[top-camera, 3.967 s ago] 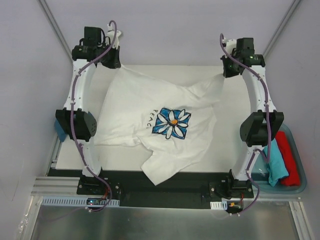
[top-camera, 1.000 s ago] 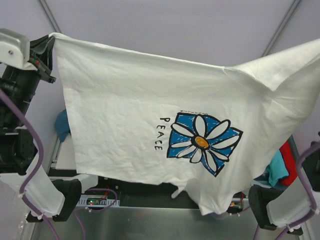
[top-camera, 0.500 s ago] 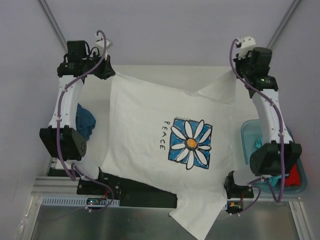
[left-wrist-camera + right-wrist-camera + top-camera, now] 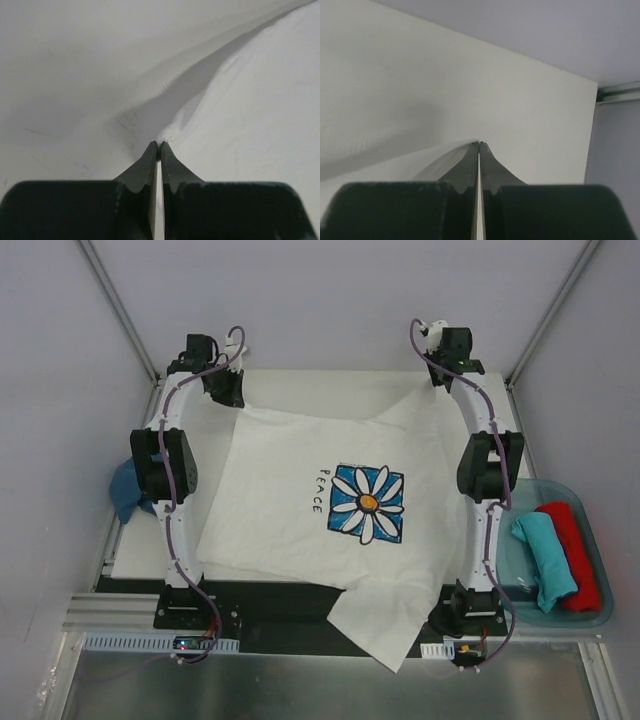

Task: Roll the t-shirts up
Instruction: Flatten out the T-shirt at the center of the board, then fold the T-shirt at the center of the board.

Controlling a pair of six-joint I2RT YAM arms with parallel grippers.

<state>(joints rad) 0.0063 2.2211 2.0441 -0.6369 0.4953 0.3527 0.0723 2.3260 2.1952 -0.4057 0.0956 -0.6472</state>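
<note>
Top external, left gripper and right gripper pinching white t-shirt corners, fabric overhanging table edge

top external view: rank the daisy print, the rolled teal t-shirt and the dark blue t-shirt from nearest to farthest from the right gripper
From the right gripper:
1. daisy print, mid-table on the white t-shirt
2. teal t-shirt, in the bin at right
3. dark blue t-shirt, far left side
</note>
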